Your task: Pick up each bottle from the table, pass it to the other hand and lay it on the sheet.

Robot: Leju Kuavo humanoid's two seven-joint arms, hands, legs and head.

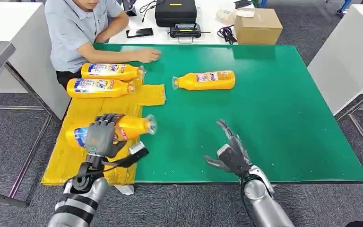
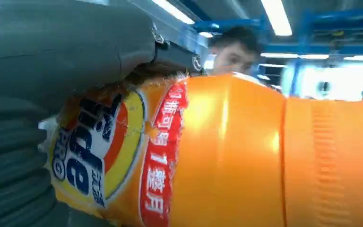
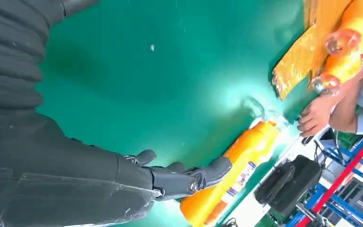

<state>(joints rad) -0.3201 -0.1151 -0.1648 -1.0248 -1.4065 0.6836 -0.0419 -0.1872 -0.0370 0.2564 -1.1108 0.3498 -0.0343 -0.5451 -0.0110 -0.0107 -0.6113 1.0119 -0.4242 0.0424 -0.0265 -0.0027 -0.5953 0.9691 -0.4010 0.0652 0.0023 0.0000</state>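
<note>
Fingers point(image 1: 105, 124) of my left hand point(image 1: 101, 137) are wrapped over the middle of an orange bottle point(image 1: 131, 126), which I'm holding on its side over the near part of the yellow sheet point(image 1: 82, 113); from the head view I can't tell whether the bottle touches the sheet or hangs just above it. Its clear cap end points toward the green table mat point(image 1: 274, 109), and the left wrist view shows the blue-and-yellow label pressed right against my palm. My right hand point(image 1: 229, 149) is over the near edge of the green mat, well apart from the held bottle, fingers spread and holding nothing. Two more bottles point(image 1: 111, 71) point(image 1: 101, 88) lie side by side on the far end of the sheet, caps toward the mat. A fourth bottle point(image 1: 207, 80) lies alone on the mat, beyond my right hand, cap pointing toward the sheet. A person in a light blue shirt point(image 1: 73, 33) sits at the far left corner, one hand point(image 1: 147, 55) resting on the mat near the two laid bottles. Behind the mat I see a cardboard box point(image 1: 257, 26) and a black case point(image 1: 176, 12).
</note>
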